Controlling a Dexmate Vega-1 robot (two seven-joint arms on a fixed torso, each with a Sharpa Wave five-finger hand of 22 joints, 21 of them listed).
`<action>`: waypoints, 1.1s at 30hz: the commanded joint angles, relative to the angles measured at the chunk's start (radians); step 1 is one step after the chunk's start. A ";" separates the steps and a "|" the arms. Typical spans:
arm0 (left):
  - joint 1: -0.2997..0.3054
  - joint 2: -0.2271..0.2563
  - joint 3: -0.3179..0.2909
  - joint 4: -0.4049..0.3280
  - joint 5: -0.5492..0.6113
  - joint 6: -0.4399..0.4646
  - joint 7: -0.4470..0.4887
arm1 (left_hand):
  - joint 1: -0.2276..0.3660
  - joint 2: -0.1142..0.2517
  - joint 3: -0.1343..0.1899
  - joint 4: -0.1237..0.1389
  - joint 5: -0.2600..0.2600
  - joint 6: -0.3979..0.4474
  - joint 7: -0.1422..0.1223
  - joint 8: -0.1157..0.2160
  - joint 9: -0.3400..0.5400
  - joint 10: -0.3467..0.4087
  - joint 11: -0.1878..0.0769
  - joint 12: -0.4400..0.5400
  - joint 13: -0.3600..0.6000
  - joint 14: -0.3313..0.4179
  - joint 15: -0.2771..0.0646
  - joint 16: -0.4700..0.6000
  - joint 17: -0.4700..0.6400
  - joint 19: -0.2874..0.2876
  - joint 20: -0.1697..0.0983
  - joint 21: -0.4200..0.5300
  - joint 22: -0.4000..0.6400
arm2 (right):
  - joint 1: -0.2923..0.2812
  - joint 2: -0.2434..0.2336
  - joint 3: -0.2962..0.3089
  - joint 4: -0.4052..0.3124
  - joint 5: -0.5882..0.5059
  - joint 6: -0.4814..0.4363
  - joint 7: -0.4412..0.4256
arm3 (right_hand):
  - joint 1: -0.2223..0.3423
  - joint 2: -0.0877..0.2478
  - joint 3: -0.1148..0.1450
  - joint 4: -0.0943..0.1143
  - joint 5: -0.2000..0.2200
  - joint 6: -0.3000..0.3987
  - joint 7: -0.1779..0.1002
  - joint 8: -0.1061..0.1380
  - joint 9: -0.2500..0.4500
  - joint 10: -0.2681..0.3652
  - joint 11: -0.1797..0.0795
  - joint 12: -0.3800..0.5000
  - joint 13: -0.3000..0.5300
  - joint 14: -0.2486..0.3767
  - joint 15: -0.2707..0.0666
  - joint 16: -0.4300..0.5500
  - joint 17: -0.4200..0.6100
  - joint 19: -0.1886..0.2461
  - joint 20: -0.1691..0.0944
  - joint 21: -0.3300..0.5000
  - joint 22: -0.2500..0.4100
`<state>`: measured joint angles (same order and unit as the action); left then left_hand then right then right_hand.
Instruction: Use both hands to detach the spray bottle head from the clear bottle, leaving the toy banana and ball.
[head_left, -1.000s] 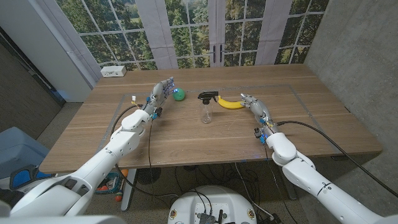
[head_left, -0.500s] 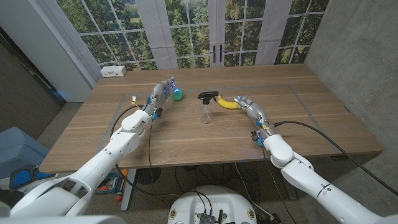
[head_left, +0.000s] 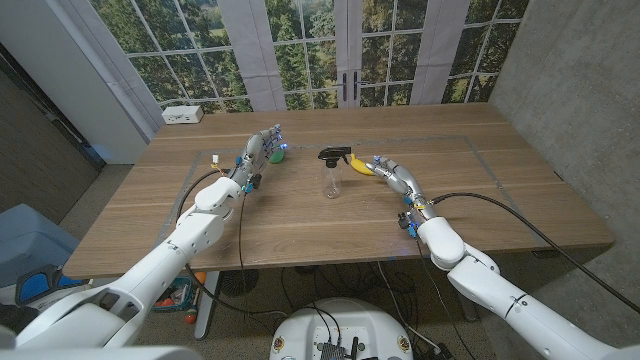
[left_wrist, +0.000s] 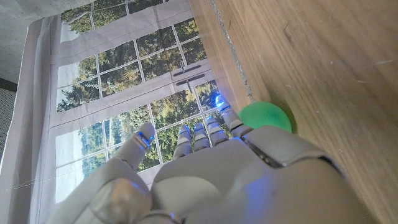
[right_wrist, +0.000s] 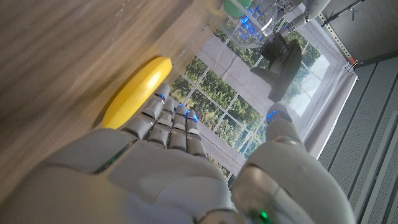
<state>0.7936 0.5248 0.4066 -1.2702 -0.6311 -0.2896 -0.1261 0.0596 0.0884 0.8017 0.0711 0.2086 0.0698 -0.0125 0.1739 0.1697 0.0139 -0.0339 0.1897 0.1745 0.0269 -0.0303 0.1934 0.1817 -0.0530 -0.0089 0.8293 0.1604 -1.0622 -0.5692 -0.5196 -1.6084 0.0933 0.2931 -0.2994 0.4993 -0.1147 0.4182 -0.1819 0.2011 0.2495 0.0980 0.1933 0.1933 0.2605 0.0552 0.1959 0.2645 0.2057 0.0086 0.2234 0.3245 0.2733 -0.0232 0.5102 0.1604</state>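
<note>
Here, in the head view, a wooden table (head_left: 300, 230) carries a clear bottle (head_left: 331, 182) standing upright near the middle, closer to the near edge, with the black spray bottle head (head_left: 335, 154) still attached on top. The left hand (head_left: 258, 152) hangs over the table towards the far left corner, fingers apart and holding nothing, just beside a green ball (head_left: 277, 152). The right hand (head_left: 391, 174) is likewise spread and empty, its fingers partly covering a yellow toy banana (head_left: 359, 165) just right of the bottle.

From the left wrist view, the left hand (left_wrist: 211, 180) shows separated fingers, the ball (left_wrist: 266, 116) just beyond them.

From the right wrist view, the right hand (right_wrist: 186, 168) has its fingers extended beside the banana (right_wrist: 137, 90), and the spray head (right_wrist: 281, 59) appears further off.
</note>
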 joint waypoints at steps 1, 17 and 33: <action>0.008 0.008 -0.002 -0.017 0.001 0.004 0.004 | -0.005 0.063 0.000 -0.007 0.004 -0.002 0.004 0.006 0.002 0.004 -0.004 0.003 0.002 0.008 -0.014 0.005 0.002 0.005 -0.001 -0.003 0.005 | 0.036 0.013 -0.044 0.031 -0.074 0.001 -0.007 | 0.010 0.009 -0.004 0.001 0.005 0.002 -0.008 0.005 0.003 0.005 -0.012 0.007 0.002 0.005 -0.010 -0.003 -0.003 0.008 -0.004 -0.005 0.006; 0.010 0.011 -0.003 -0.022 0.000 0.003 0.001 | -0.008 0.064 0.000 -0.006 0.004 -0.001 0.004 0.006 0.002 0.006 -0.006 0.003 0.002 0.007 -0.014 0.004 0.002 0.008 -0.001 -0.012 0.005 | 0.078 0.032 -0.087 0.070 -0.135 -0.003 -0.007 | 0.062 0.003 0.002 0.001 0.017 0.008 -0.018 0.013 0.004 0.012 -0.025 0.013 0.001 0.017 -0.024 0.001 -0.015 0.028 -0.012 -0.018 0.006; 0.010 0.014 -0.005 -0.021 -0.003 0.005 -0.004 | -0.010 0.063 -0.001 -0.005 0.004 0.000 0.005 0.007 0.002 0.007 -0.006 0.003 0.002 0.010 -0.015 0.004 0.002 0.013 -0.001 -0.021 0.005 | 0.115 0.051 -0.123 0.108 -0.199 0.002 -0.028 | 0.102 -0.008 0.003 0.002 0.028 0.017 -0.026 0.018 0.004 0.023 -0.033 0.018 0.001 0.030 -0.035 0.005 -0.024 0.048 -0.014 -0.027 0.007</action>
<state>0.8044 0.5370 0.4022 -1.2924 -0.6321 -0.2870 -0.1250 0.0596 0.0884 0.8017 0.0711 0.2087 0.0661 -0.0088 0.1739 0.1697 0.0139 -0.0339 0.1897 0.1744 0.0324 -0.0358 0.1934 0.1818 -0.0451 -0.0098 0.8094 0.1604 -0.9773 -0.5324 -0.6132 -1.5298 -0.0671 0.2910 -0.3191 0.5888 -0.1168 0.4183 -0.1819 0.2221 0.2587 0.0781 0.2072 0.1931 0.2786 0.0265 0.2078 0.2647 0.2360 -0.0216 0.2234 0.3014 0.3073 -0.0357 0.4872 0.1654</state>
